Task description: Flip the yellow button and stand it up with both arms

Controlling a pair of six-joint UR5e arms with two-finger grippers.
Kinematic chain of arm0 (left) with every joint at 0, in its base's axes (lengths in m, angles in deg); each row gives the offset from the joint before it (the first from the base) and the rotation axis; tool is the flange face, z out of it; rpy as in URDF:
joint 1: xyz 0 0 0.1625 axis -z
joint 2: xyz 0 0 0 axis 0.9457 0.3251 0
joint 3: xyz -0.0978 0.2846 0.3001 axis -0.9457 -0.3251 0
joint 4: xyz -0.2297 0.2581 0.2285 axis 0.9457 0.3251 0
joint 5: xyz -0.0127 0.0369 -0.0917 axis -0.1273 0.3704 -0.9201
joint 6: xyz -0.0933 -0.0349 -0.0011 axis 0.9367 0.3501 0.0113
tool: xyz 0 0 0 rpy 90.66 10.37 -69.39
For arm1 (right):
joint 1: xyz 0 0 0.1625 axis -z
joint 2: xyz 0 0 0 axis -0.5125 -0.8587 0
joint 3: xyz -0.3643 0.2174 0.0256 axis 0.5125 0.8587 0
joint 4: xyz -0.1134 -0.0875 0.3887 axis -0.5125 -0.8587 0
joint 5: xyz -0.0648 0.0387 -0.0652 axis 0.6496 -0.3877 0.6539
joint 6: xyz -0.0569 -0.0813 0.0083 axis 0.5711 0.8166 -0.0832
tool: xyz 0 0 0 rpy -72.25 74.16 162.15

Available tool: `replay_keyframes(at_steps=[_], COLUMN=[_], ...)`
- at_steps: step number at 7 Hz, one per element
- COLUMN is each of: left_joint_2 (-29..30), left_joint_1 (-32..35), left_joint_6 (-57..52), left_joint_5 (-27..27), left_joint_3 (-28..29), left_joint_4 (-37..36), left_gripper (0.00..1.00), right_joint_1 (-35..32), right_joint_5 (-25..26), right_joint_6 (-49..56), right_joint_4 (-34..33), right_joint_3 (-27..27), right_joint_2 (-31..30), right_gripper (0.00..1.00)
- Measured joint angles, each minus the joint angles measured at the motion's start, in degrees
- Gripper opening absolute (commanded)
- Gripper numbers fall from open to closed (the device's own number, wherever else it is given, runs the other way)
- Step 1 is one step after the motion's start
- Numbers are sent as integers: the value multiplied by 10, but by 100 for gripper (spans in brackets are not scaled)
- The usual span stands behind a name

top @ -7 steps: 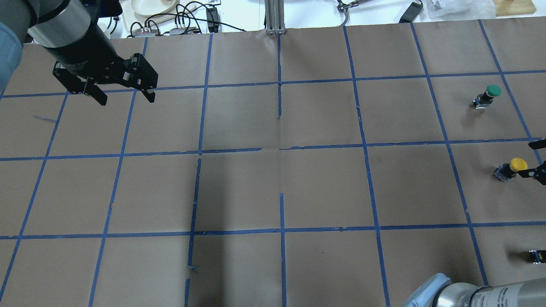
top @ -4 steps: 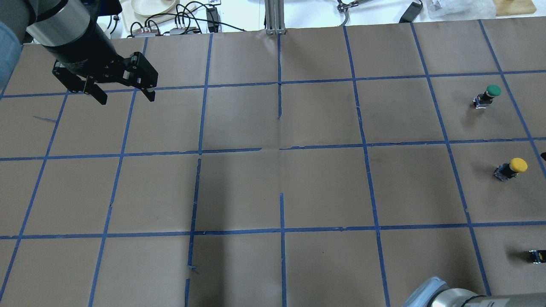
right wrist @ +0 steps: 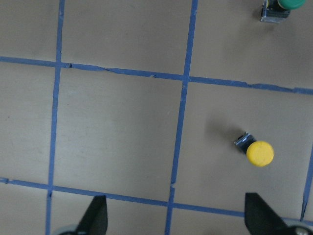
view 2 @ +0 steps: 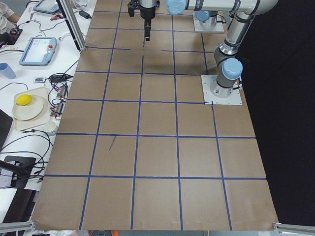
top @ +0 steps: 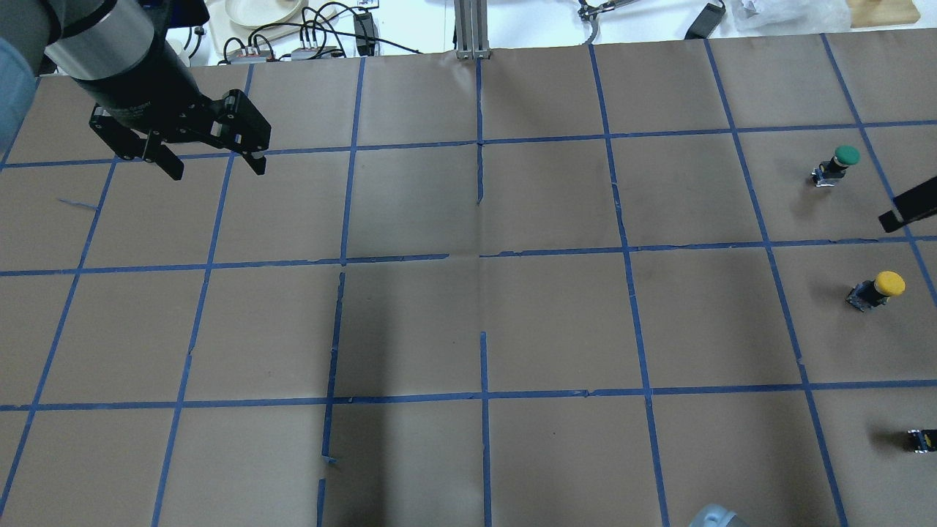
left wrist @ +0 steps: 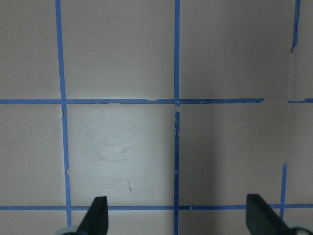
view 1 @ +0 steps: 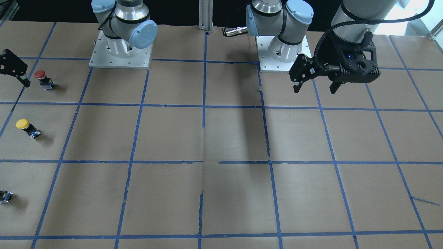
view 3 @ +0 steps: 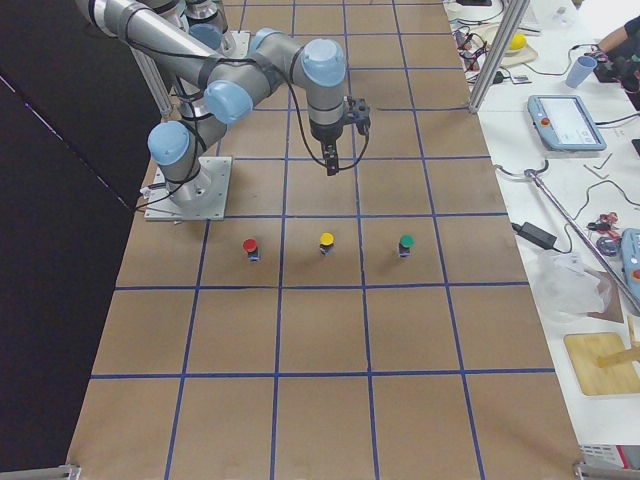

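Note:
The yellow button (top: 878, 288) stands cap up on its black-and-grey body near the table's right edge. It also shows in the front view (view 1: 26, 127) and the right side view (view 3: 326, 242). My right gripper (right wrist: 178, 215) is open and empty, high above the button. In the right wrist view the yellow button (right wrist: 257, 152) lies just ahead of the right-hand finger. One of its fingers (top: 911, 207) pokes in at the overhead view's right edge. My left gripper (top: 212, 165) is open and empty, hovering over the far left of the table.
A green-capped button (top: 840, 164) stands beyond the yellow one. A red-capped button (view 1: 43, 78) stands nearer the robot's side. Only its black body shows at the overhead view's right edge. Brown paper with a blue tape grid (top: 483, 256) covers the table.
One second ago a right gripper finger was beside the yellow cap. It drew away, and now a finger shows farther back at the right edge. The button and the left arm have not moved.

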Motion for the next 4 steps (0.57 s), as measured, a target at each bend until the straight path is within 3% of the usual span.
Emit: replay_keyframes(at_steps=[2, 4], left_joint_2=[-1, -2], left_joint_1=[0, 0], left_joint_6=[0, -1], left_joint_5=[1, 1], left_joint_3=[-1, 0], left_joint_4=[0, 0], left_gripper=[99, 99], right_joint_1=[-104, -187], right_joint_5=[29, 37], right_joint_6=[-216, -355], right_joint_4=[64, 92], right_joint_3=[45, 65], right_joint_2=[-7, -9], right_gripper=[100, 100])
